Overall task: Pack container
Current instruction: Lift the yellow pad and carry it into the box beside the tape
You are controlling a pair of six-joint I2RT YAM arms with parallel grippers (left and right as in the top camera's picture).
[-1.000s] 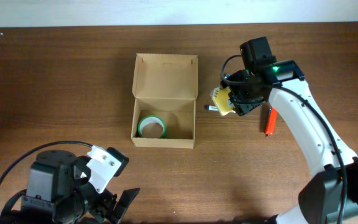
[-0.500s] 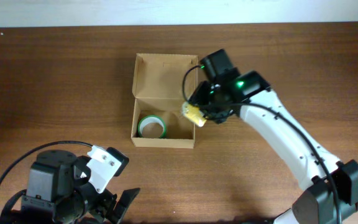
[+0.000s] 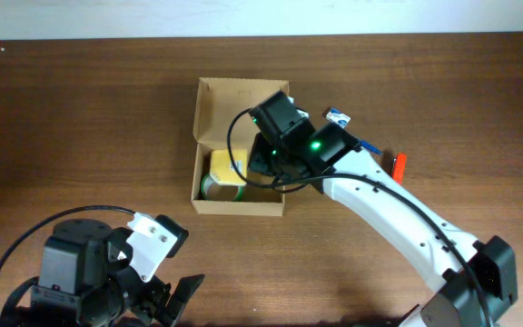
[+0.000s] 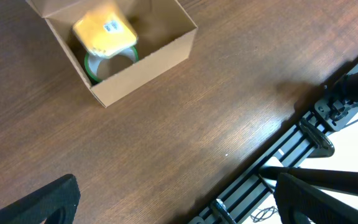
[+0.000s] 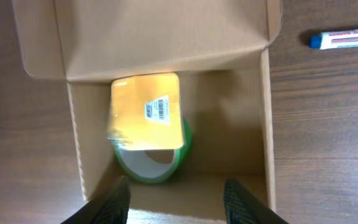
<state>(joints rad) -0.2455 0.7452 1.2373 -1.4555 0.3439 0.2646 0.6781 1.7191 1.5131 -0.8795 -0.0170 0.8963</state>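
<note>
Directly beneath the right gripper (image 5: 179,204) sits the container (image 3: 240,207), a tan cardboard box near the middle of the wooden table (image 3: 80,109), its hinged flap lid standing open on the far side. The right wrist view looks straight down into the cavity: the two dark fingertips (image 5: 118,200) are about half open over the box's near wall with nothing between them, so this claw is released and empty. Inside the box lie two things. A green tape roll (image 5: 149,169) lies flat in the left half of the floor, close to the left wall, and a yellow packet (image 5: 146,112) with a small barcode label overlaps the roll's far side from above. The packet's edges are blurred, so whether it rests on the roll cannot be told. The right half of the box floor is bare cardboard. Outside the container, just past its right wall, a blue-capped marker (image 5: 347,39) lies on the table, and further right an orange-red pen (image 3: 399,163) shows beside the white arm. The left gripper (image 4: 173,202) is well apart from the box at the near left edge — its dark fingers splayed wide, holding nothing.
</note>
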